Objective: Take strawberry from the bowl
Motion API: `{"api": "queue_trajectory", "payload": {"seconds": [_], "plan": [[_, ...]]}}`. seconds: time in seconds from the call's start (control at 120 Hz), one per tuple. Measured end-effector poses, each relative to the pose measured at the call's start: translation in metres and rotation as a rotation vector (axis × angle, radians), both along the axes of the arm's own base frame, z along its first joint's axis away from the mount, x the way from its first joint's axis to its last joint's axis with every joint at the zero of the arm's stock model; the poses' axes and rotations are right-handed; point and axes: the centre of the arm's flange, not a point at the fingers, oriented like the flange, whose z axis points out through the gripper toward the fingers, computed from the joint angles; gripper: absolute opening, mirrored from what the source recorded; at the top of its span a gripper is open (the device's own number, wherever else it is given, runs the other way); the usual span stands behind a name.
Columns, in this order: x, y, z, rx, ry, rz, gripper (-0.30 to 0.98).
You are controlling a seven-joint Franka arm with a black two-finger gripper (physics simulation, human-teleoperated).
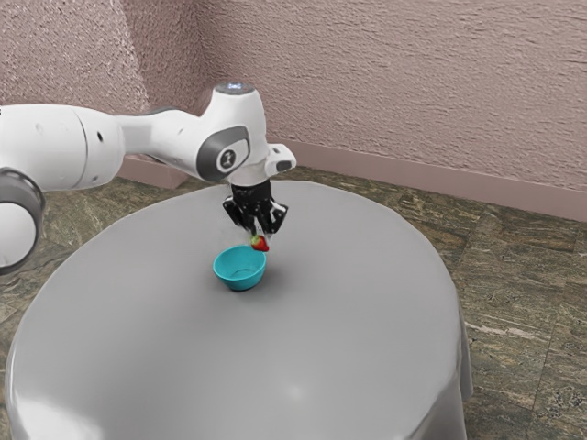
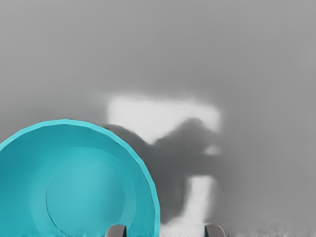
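arm: comes in from the exterior view's left (image 1: 174, 137) and bends down at the wrist, so that the hand can work from above without crossing the bowl's wall.

table: grey-covered and round (image 1: 229, 367); it bears the bowl, with open surface beside it for setting fruit down.

bowl: upright, turquoise (image 1: 240, 283), resting flat on the table. Its inside is bare, which fits the fruit having been lifted out.

gripper: points downward above the bowl's rim (image 1: 259, 235), its two fingers closed about the strawberry from opposite sides. A grip at the tips keeps the rest of the hand clear of the rim.

strawberry: in the air at the fingertips (image 1: 260, 244), above the rim on the exterior view's right side of the bowl. The red flesh hangs lowest, free of bowl and table, so nothing but the grip supports it.

shadow: dark on the table just beside the bowl (image 2: 170, 163), a sign of how near the rim the hand hovers.

next move: the taking looks nearly done; I judge a sideways shift well past the rim, then a gentle lowering. Opening here could drop the fruit back inside or onto the edge; too hard a squeeze might make it slip.
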Motion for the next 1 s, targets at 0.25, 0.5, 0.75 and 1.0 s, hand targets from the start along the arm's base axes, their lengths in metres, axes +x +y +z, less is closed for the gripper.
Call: {"api": "queue_trajectory", "payload": {"seconds": [0.25,0.5,0.75,1.0], "plan": [[0.008,-0.061,-0.016,-0.045,0.014,-0.076,0.05],[0.013,-0.089,-0.055,-0.075,0.036,-0.107,0.2],[0.001,-0.089,0.002,-0.052,-0.036,-0.126,0.54],[-0.02,-0.093,0.144,-0.011,-0.128,-0.14,0.64]]}}
